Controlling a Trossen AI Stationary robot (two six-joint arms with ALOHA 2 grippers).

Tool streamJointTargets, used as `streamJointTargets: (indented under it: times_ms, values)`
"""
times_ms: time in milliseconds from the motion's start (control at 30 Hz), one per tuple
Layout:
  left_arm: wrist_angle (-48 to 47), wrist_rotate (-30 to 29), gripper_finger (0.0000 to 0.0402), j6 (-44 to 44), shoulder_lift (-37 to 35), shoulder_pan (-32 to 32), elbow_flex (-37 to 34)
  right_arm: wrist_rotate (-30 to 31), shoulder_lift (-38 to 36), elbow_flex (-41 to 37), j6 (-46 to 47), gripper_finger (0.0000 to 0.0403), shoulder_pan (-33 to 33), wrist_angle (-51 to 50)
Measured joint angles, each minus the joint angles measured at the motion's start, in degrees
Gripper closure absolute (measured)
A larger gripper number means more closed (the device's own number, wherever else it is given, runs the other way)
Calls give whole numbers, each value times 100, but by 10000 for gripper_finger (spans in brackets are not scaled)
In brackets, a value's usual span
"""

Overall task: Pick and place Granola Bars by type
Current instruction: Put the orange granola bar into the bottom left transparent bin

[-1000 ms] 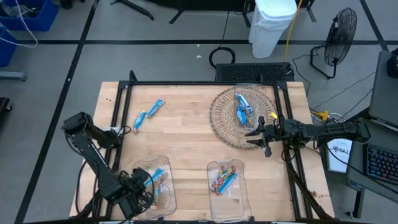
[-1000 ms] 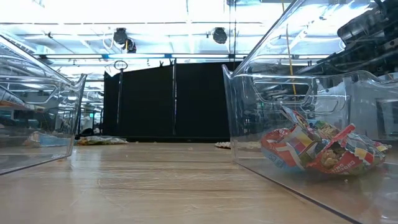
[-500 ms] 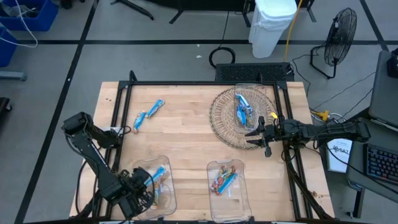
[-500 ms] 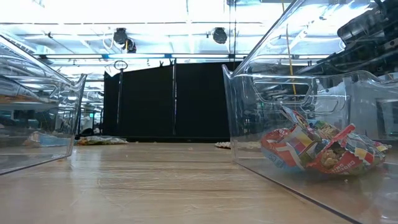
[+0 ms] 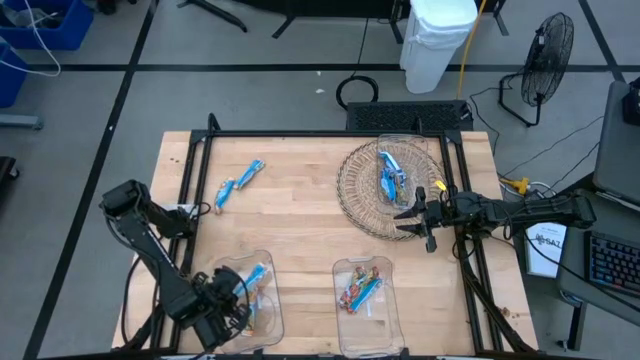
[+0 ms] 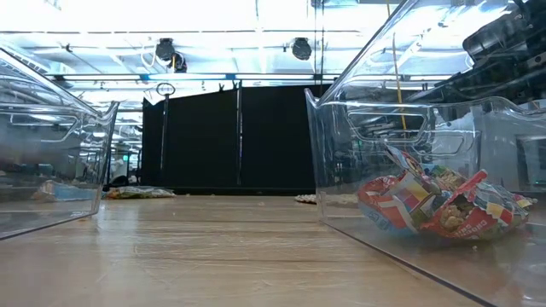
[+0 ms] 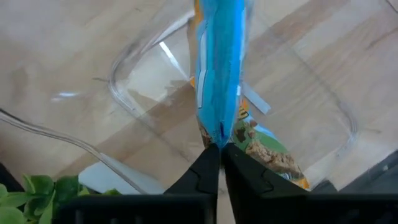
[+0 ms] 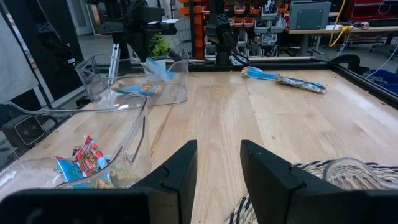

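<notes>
Change since a second ago: almost nothing has shifted; the left arm has stayed over the left bin and the right arm has not moved.
Held bar: a blue granola bar (image 7: 219, 68) hangs from the left gripper (image 7: 218, 152), pinched by its lower end, the rest of the wrapper reaching out over the bin floor.
Long axis: in the left wrist view it runs straight out from the fingertips, in line with the gripper; from above it looks slightly tilted.
Left gripper: clenched on the tip of the blue granola bar, above the left clear bin (image 5: 262, 262) at the desk's near edge.
Left bin contents: one or more bars (image 7: 268, 152) already lie on its floor under the held one.
Step in hand: the drop, by my reading; the bar is over the bin for blue ones and needs only letting go.
Next move: open the fingers, lift clear of the bin wall, then go for the two blue bars (image 5: 239, 181) lying loose on the desk (image 5: 300, 215) at its far left.
Middle bin: the other clear bin (image 5: 385, 303) holds the multicoloured bars (image 5: 358, 290).
Basket: a wicker basket (image 5: 352, 190) at far right holds more blue bars (image 5: 390, 172).
Right gripper (image 5: 409, 215): released, holding nothing, waiting at the basket's near rim.
</notes>
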Motion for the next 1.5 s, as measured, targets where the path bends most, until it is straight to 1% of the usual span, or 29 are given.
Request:
streamJointTargets:
  times_ms: [167,267,367,433,500,600,667,733,767,833,900,967,1067,1167,1267,1333,1367,1400,1500]
  values:
    - [-22,-1,327,32,0,97,0,0,1,0,1,289,0,1]
    - [-24,5,304,228,-2,133,0,0,-1,0,0,289,0,0]
    - [-21,-45,287,693,-2,203,0,0,-1,0,0,289,-1,0]
    - [-33,-288,281,1215,-15,294,0,0,0,0,2,289,1,0]
    - [-54,-932,280,1871,-74,372,0,2,1,0,2,289,1,0]
    - [-59,-2226,280,2980,-264,526,0,1,1,0,0,289,0,0]
    - [-58,-3371,280,3686,-448,620,-1,0,0,0,0,289,-2,0]
    - [-112,-4494,279,4096,-578,720,0,2,-1,0,2,289,1,0]
    - [-180,-4744,279,4249,-655,796,0,0,1,0,0,289,1,0]
    - [-404,-4770,279,4421,-820,1025,-12,0,-2,0,0,289,-2,0]
    - [-355,-4712,279,4580,-1034,1262,-244,0,-1,0,0,289,1,2]
    - [-88,-4684,279,4759,-1325,1471,-657,0,0,0,0,289,-1,1]
    - [831,-4614,279,5210,-2004,1775,-1605,0,-2,0,0,289,-1,0]
    - [2037,-4488,279,5816,-2945,2064,-2773,1,-2,0,1,289,-1,2]
    - [3363,-4238,279,6552,-4090,2348,-3927,0,-2,0,0,289,-1,0]
    - [4160,-4069,279,7129,-4880,2579,-4558,0,-2,0,0,289,1,0]
    - [4395,-3924,279,7356,-5283,2726,-4791,0,-2,0,0,289,1,2]
    - [4440,-3762,279,7478,-5706,2914,-4964,1,0,0,0,289,0,1]
    - [4036,-3204,280,7375,-6710,3664,-5087,1,3,0,0,289,-2,0]
